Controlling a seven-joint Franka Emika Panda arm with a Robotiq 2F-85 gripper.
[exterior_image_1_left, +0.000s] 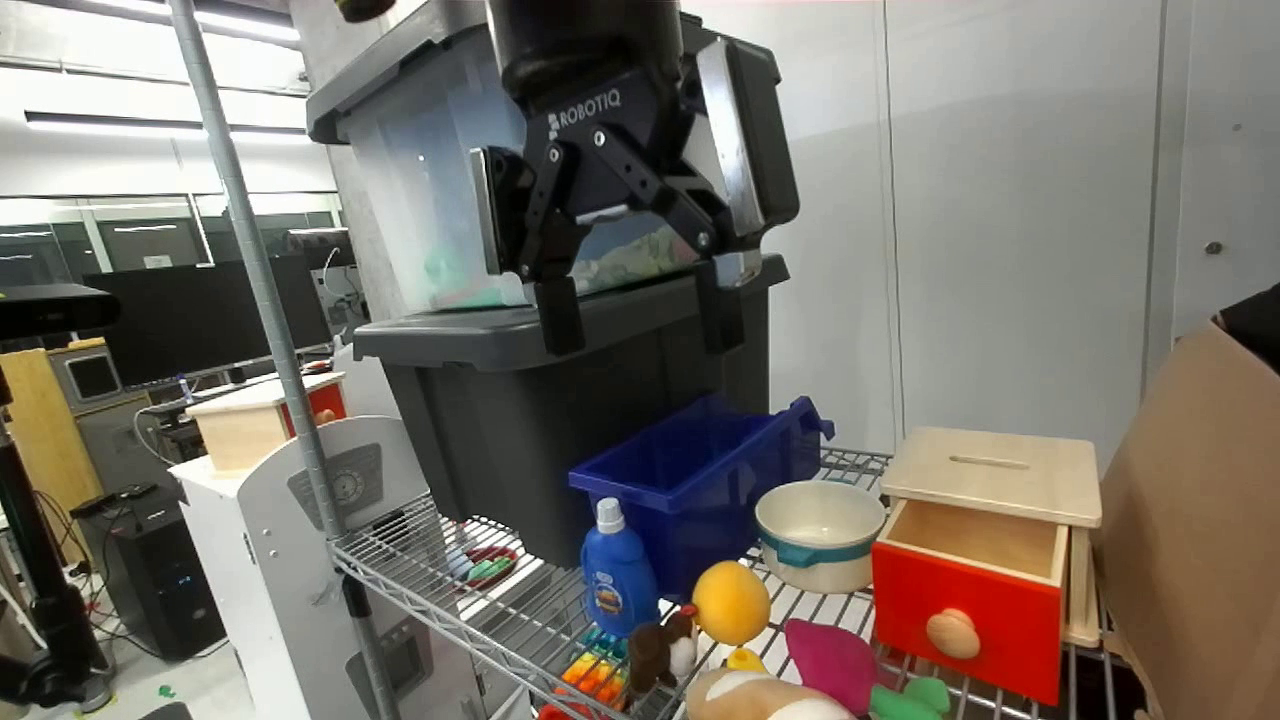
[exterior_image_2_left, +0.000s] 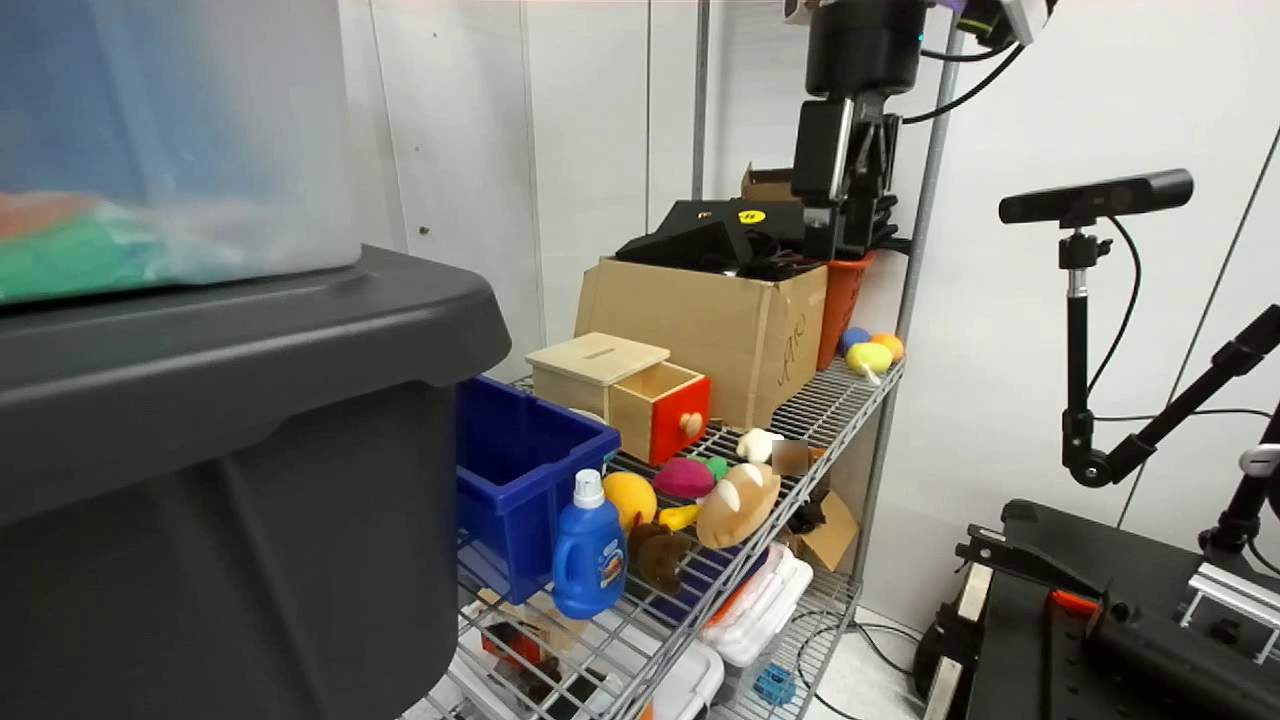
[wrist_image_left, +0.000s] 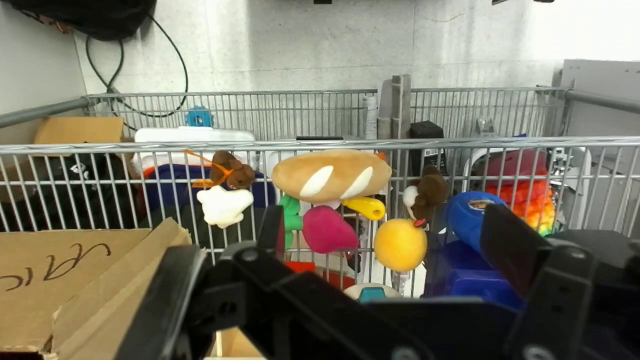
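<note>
High above the wire shelf (exterior_image_1_left: 500, 610), my gripper (exterior_image_1_left: 642, 318) hangs with its jaws wide apart and nothing between them. Below, in the wrist view, lie a yellow ball (wrist_image_left: 400, 245), a magenta plush vegetable (wrist_image_left: 330, 230) with green leaves, a plush bread loaf (wrist_image_left: 332, 175) and a brown plush toy (wrist_image_left: 431, 192). A blue detergent bottle (exterior_image_1_left: 618, 580) stands upright beside the blue bin (exterior_image_1_left: 700, 480). Between that bin and a wooden box (exterior_image_1_left: 990, 470) sits a cream pot (exterior_image_1_left: 820, 520) with a teal band. The box's red drawer (exterior_image_1_left: 970, 610) is pulled out.
A dark grey tote (exterior_image_1_left: 600, 430) with a clear tote (exterior_image_1_left: 430, 200) on top stands by the blue bin, behind the gripper in an exterior view. A cardboard box (exterior_image_2_left: 700, 310) is beside the wooden box. A metal pole (exterior_image_1_left: 250, 220) rises at the shelf corner.
</note>
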